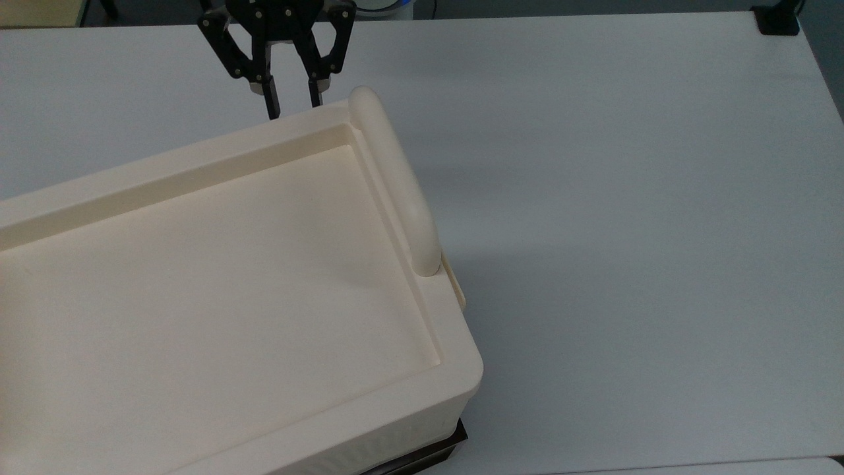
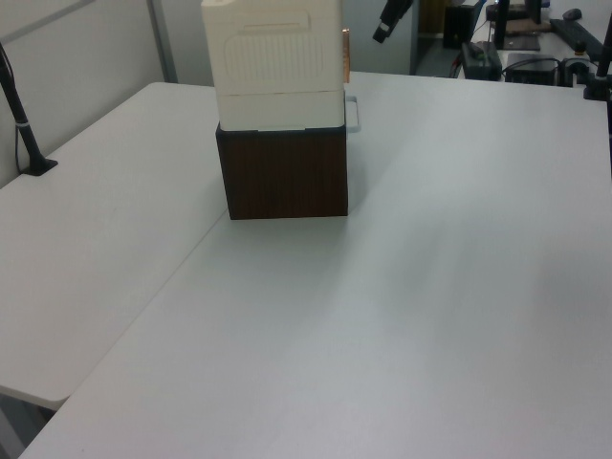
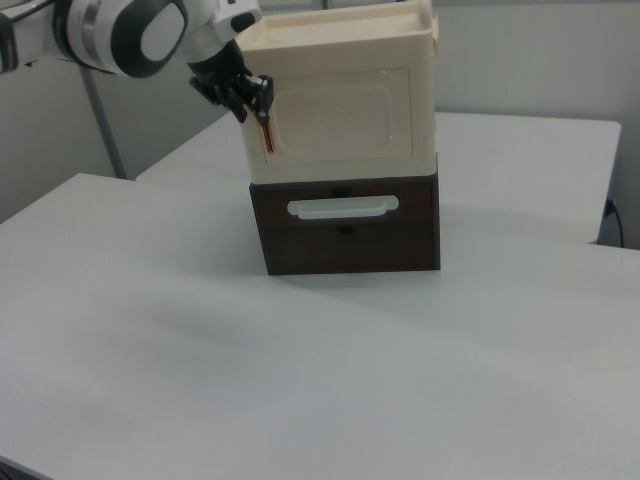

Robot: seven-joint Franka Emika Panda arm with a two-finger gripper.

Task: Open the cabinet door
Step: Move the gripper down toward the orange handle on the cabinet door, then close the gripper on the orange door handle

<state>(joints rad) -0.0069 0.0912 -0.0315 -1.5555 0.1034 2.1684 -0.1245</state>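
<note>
The cabinet is a big cream box with a recessed top and a thick bar handle, standing on a dark base. In the right view the cabinet door faces the camera, flat against the box, with a brown door handle along its left edge. My gripper is open, its black fingers hanging just beyond the cabinet's far rim near the bar handle's end. In the right view the gripper is at the door's upper left corner, by the door handle. In the left view the gripper is to the cabinet's right.
The dark base has a pale drawer handle. The white table stretches wide to the top view's right. A black clamp sits at its far right corner and a black post stands at the left view's left edge.
</note>
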